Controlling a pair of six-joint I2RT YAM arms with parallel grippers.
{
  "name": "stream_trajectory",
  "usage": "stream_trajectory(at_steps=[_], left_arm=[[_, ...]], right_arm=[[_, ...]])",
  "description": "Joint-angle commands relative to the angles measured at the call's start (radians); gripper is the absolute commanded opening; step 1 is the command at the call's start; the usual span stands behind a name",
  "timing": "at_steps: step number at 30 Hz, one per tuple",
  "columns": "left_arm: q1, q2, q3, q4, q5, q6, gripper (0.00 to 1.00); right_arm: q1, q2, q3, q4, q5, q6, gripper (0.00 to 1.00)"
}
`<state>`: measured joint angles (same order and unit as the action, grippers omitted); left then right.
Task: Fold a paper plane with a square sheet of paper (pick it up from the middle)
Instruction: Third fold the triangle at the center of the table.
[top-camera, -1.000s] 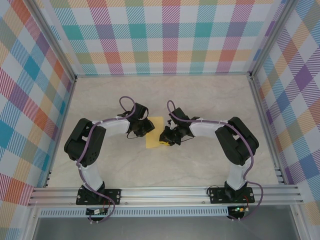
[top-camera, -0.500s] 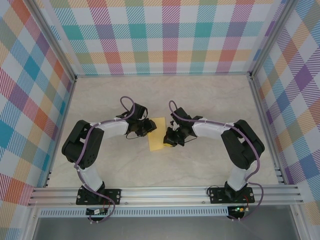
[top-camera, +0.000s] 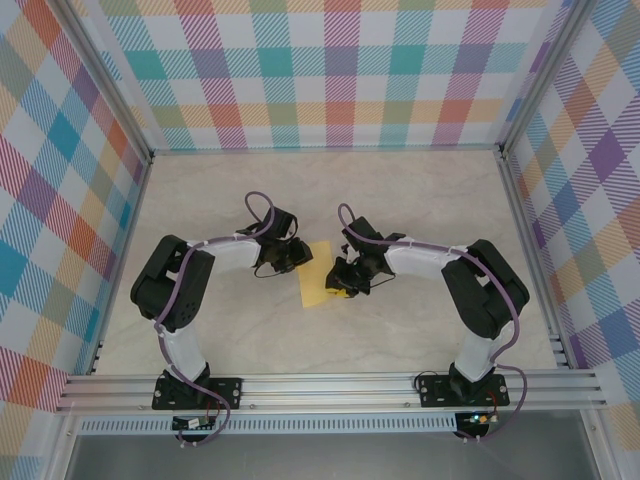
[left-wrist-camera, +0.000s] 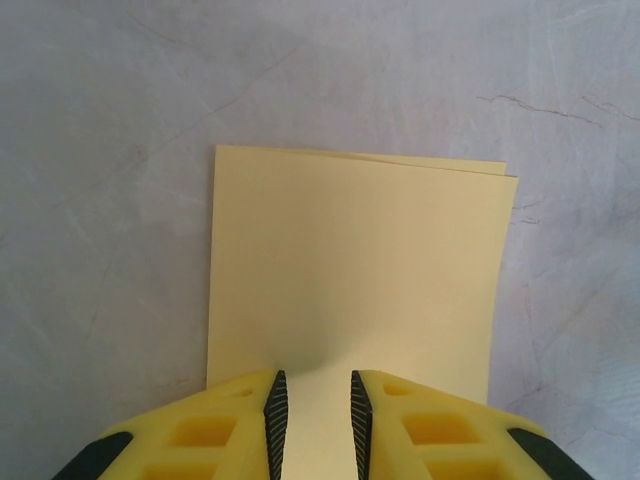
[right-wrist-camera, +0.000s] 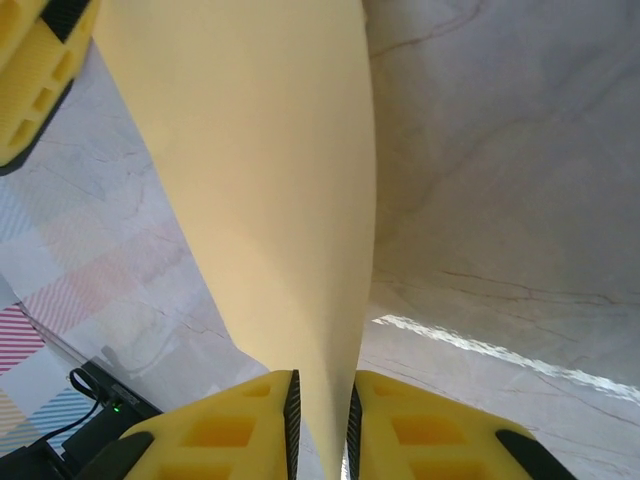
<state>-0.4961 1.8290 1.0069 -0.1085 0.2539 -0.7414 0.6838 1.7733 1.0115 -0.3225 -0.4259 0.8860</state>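
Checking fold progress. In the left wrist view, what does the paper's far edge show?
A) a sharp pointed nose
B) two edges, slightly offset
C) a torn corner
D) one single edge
B: the paper has a second layer's edge peeking out just beyond the first along the far side, widest toward the right corner, so it is folded over.

Open table (top-camera: 420, 330) all round — left claw (top-camera: 296, 258) and right claw (top-camera: 338, 283) crowd the middle; checked walls (top-camera: 330, 70) hem three sides.

The table (top-camera: 420, 190) is pale, veined and marble-patterned.
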Motion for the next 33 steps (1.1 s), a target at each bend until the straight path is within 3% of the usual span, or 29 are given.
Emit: stream_trajectory(at_steps=[1,12,19,33], left_arm=[[-0.001,0.021,0.023,-0.040,-0.019,0.021,0.27],[-0.001,0.027,0.016,-0.042,-0.022,0.019,0.26],[-0.001,0.026,0.011,-0.036,-0.018,0.020,0.26],[-0.001,0.027,0.003,-0.037,-0.010,0.018,0.26]], right_arm=[[0.003,-0.005,0.000,0.032,-0.025,0.027,0.18],[-0.001,-0.059,-0.035,-0.005,-0.024,0.048,0.19],[0.000,-0.075,-0.046,0.014,-0.035,0.053,0.08],[-0.002,0.086,0.115,0.107,-0.047,0.030,0.09]])
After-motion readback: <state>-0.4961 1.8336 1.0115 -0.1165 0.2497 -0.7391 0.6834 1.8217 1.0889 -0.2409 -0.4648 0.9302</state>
